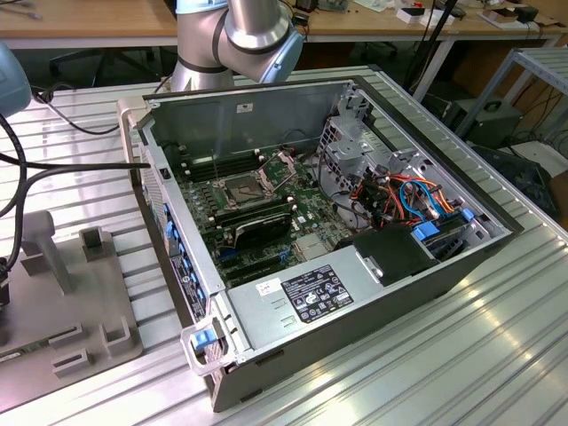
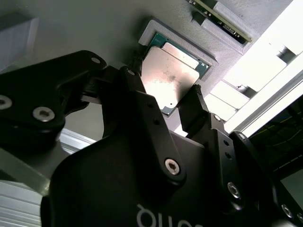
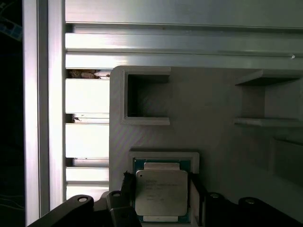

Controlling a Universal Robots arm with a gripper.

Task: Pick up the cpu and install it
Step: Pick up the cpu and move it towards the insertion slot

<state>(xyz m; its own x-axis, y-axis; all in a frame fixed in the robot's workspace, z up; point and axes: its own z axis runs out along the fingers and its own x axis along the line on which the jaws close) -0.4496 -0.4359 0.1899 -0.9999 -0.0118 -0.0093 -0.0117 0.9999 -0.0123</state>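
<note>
Cpu (image 3: 161, 194): seated flat in a shallow square recess of the holder, silver-grey top up, with a green edge seen around it; also seen in the second wrist view (image 2: 170, 78).
Gripper (image 3: 161, 187): placed astride the cpu, one side of it on each of two opposite edges, as seen in both wrist views (image 2: 166, 75). It is close against the chip, but it cannot be told whether the cpu is clamped or merely flanked.
Holder (image 3: 213, 104): a pale grey tray with raised pockets and slots, laid on the table. In the exterior view (image 1: 89, 302) it is found at that view's left, beside the case.
Table (image 1: 444, 373): slotted aluminium, on which both holder and case are carried.
Case (image 1: 355, 266): laid on its side with the cover off, so that the board is exposed.
Socket (image 1: 241, 189): a dark square with a metal frame, found on the board inside the case, well apart from the cpu.
Memory sticks (image 1: 257, 226): long and black, set just beside the socket.
Power supply (image 1: 302, 297): a grey box at the near edge of the case.
Cables (image 1: 408, 191): an orange and blue bundle at the exterior view's right of the board.
Arm (image 1: 240, 35): its grey joint is seen behind the case.
</note>
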